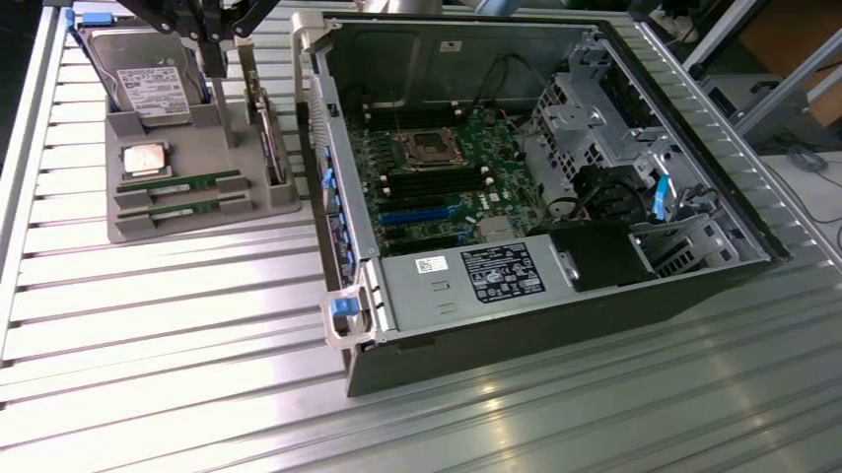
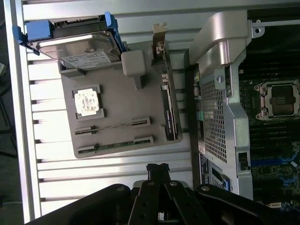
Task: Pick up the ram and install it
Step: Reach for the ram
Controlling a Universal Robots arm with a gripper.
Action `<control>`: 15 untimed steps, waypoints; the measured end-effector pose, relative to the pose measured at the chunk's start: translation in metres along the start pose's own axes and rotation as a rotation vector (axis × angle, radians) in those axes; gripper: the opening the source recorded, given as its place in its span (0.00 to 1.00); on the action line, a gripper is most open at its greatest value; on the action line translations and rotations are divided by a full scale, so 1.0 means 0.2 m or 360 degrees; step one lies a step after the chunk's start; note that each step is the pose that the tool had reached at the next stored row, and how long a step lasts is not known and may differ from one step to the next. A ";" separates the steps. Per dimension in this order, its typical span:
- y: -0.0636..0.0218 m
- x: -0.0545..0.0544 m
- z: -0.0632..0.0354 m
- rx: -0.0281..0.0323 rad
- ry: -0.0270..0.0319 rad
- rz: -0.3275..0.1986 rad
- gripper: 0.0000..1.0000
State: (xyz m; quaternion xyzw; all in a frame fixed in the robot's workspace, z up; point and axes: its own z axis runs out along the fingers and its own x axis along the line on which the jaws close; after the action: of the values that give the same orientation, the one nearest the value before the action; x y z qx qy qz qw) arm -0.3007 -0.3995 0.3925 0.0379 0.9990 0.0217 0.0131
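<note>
This looks like a robotics lab or assembly workshop. A ribbed aluminium table (image 1: 197,325) is being used as the work surface. An opened computer case (image 1: 526,340) is being displayed on it, with its motherboard (image 1: 441,182) being laid bare. Just beside the case, spare computer parts are being kept in a moulded grey holder (image 1: 204,148). A black robot claw (image 2: 157,168) is being seen above the table, and metal framing (image 1: 790,94) is being glimpsed at the exterior view's right.
</note>
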 end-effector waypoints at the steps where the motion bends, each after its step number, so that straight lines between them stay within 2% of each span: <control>1: 0.000 0.00 0.000 0.00000 0.00000 0.0000 0.11; 15: -0.002 0.03 0.000 0.00000 0.00000 0.0000 0.11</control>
State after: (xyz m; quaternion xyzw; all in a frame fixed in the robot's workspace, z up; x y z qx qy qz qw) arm -0.3061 -0.3996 0.3924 0.0379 0.9990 0.0217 0.0131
